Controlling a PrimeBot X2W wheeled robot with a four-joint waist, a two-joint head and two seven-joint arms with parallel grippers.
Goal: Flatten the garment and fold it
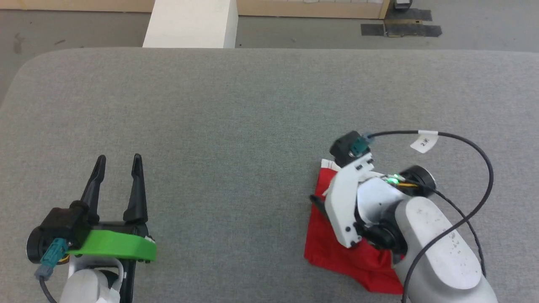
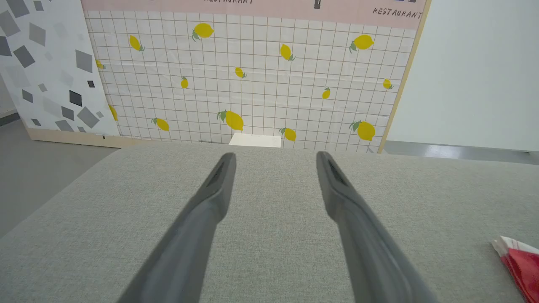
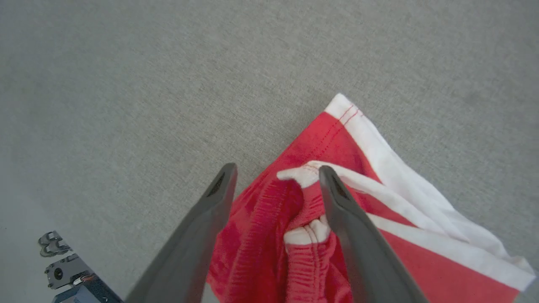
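Right claw (image 3: pixel 276 169), jaws apart, over the red garment (image 3: pixel 328 139)

The bright red soft fabric shorts with white side stripes (image 1: pixel 328 240) lie bunched on the near right part of the wide grey cloth-covered table (image 1: pixel 252 105), beneath the right gripper (image 3: pixel 276 170), with gathered folds between its spread fingers. The left gripper (image 1: pixel 119 162), fingers also apart, is over bare table at the near left, well apart from them. Beyond the table's far edge stands a pale rectangular block (image 1: pixel 189 23), with a lemon-printed tiled wall panel (image 2: pixel 252 84) behind it.

Left jaws spread, pointing forward; right jaws spread, angled downward.
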